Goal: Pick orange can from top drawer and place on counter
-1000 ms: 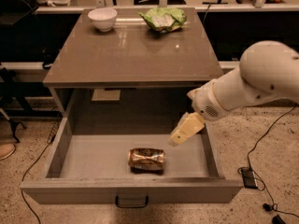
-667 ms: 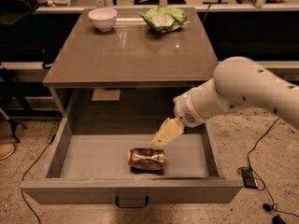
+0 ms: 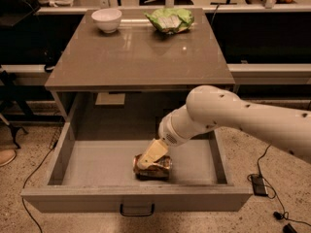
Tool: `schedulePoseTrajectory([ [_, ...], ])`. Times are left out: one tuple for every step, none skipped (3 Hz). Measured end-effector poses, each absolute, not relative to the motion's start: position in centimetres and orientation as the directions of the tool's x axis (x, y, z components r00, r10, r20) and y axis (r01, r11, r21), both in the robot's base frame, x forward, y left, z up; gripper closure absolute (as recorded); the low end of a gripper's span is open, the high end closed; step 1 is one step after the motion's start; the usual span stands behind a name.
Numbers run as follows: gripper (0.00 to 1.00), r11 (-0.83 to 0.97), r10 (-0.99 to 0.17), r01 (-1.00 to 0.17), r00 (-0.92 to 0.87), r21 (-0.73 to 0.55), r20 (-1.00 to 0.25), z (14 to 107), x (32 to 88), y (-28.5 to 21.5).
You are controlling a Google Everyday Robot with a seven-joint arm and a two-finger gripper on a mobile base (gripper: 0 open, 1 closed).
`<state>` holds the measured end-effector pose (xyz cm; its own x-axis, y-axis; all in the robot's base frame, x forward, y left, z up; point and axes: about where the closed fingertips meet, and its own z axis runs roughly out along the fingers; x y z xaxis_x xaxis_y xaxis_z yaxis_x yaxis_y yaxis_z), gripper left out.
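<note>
The orange can [image 3: 159, 168] lies on its side on the floor of the open top drawer [image 3: 97, 161], near the drawer's front and a little right of its middle. My gripper [image 3: 148, 159] reaches down into the drawer from the right and hovers open over the can's left end, covering part of it. The white arm [image 3: 228, 115] crosses over the drawer's right side. The counter [image 3: 136, 57] is the glossy grey-brown top above the drawer.
A white bowl [image 3: 107, 19] and a green-and-white chip bag [image 3: 170, 19] sit at the back of the counter. The drawer front has a small dark handle [image 3: 137, 210]. Cables [image 3: 272, 212] and a small dark box [image 3: 257, 184] lie on the floor at right.
My arm has swung left and down into the drawer. The gripper went from above and right of the can to just over its left end. The can has not moved.
</note>
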<state>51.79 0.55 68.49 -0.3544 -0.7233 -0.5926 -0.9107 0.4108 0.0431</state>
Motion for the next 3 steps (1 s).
schedulePoseTrajectory([
  [0.00, 0.388, -0.763, -0.921, -0.342, 0.035, -0.549, 65.1, 51.6, 1.8],
  [0.00, 0.382, -0.777, -0.923, -0.343, 0.038, -0.528, 63.2, 51.3, 2.0],
  [0.00, 0.387, -0.783, -0.921, -0.357, 0.050, -0.509, 61.3, 51.0, 1.5],
])
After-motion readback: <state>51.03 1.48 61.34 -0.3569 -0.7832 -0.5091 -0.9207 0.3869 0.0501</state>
